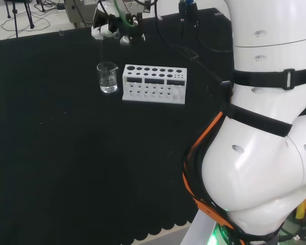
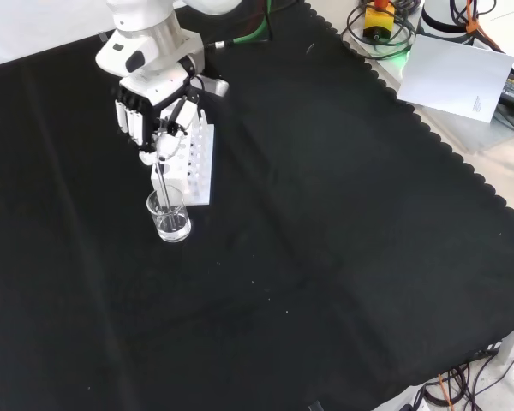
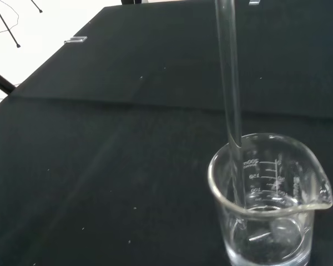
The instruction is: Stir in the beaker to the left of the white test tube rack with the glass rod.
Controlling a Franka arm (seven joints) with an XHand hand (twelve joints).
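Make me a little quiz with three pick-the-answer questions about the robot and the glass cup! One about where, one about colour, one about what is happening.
1. In the head view, where does the clear glass beaker stand?
A. left of the white test tube rack
B. right of it
C. on top of it

2. What colour is the cloth on the bench?
A. red
B. black
C. yellow

3. Where is the lower end of the clear glass rod?
A. flat on the cloth
B. in a rack hole
C. inside the beaker

Answers: 1 A, the beaker sits at the rack's left end. 2 B, the cloth is black all over. 3 C, the black and white hand holds the rod upright, dipping below the beaker's rim.
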